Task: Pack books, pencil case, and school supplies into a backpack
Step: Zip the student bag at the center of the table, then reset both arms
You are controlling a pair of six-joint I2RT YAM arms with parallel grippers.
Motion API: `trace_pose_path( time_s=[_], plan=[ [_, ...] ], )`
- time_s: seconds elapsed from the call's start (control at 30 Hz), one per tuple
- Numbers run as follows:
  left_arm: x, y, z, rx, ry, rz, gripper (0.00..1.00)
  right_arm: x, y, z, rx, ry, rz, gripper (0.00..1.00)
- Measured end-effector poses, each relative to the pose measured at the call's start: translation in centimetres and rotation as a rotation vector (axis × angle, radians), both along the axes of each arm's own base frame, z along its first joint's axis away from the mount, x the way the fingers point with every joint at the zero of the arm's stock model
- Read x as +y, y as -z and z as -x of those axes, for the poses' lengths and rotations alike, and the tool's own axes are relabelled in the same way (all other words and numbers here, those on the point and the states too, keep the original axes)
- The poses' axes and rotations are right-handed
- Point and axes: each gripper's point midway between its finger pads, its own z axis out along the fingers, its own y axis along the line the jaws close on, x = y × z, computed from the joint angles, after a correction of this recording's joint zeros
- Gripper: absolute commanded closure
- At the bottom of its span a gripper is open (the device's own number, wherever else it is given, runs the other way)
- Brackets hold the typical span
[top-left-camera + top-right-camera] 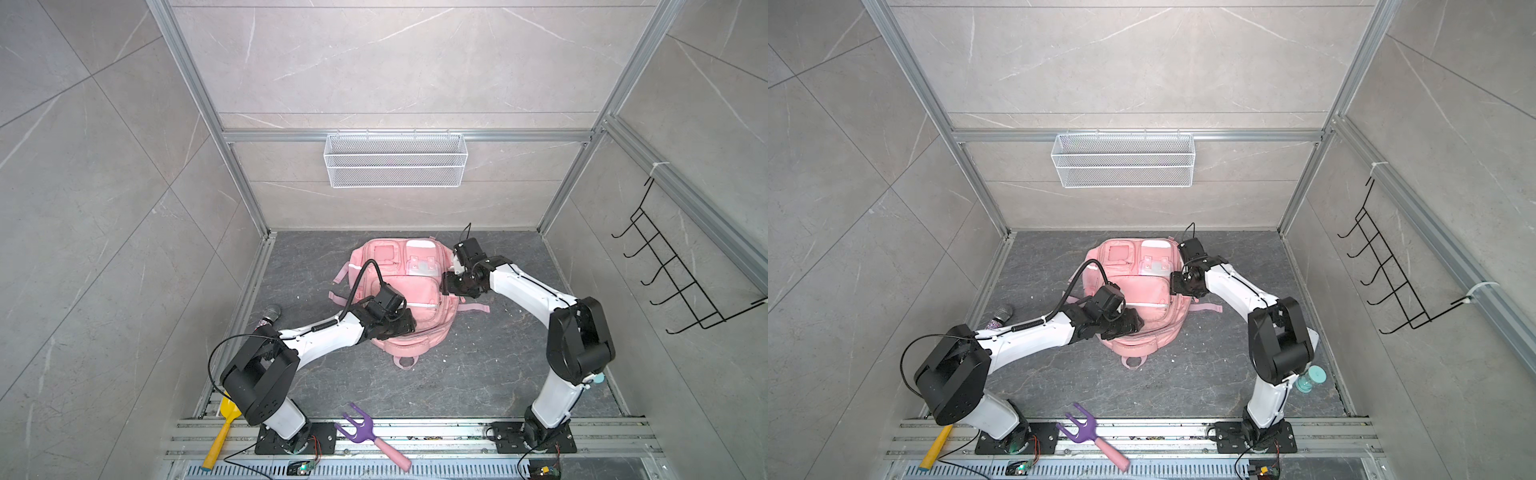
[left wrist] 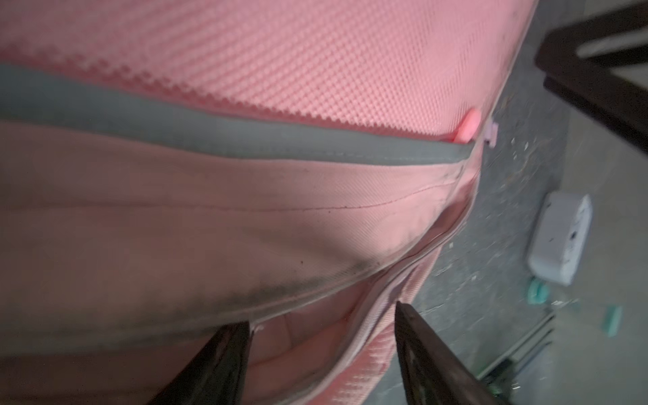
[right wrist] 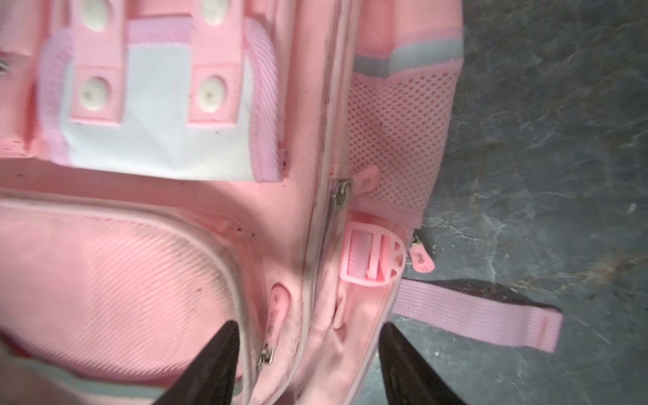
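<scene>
Dark stone-patterned tabletop (image 1: 498,374) inside grey-tiled walls, with the backpack (image 1: 415,299) laid flat at its centre and both grippers set over it.

The backpack's long axis is seen running from the back wall toward the robot's base, with the top loop (image 1: 404,362) nearest the base. The left gripper (image 2: 322,314) is held low over the loop end, jaws apart and empty, with a zip seam (image 2: 385,277) lying between them (a slit of the inside seems to be exposed there). The right gripper (image 3: 308,323) is placed at the backpack's right flank, about mid-length, jaws likewise apart and clamped on nothing, and the side zip line (image 3: 326,245) runs between them. No books, pencil case or school supplies are seen outside the backpack; whether they are inside cannot be told. For work at the loop end, the left arm is judged the nearer.
</scene>
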Motion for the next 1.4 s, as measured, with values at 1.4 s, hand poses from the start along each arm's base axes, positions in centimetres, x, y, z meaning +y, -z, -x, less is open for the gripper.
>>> trace_pose_path(
  time_s=[1.4],
  plan=[
    [26.9, -4.5, -5.4, -0.484, -0.434, -0.522, 0.00, -8.2, -4.5, 3.0, -0.441, 0.153, 0.125, 0.00]
  ],
)
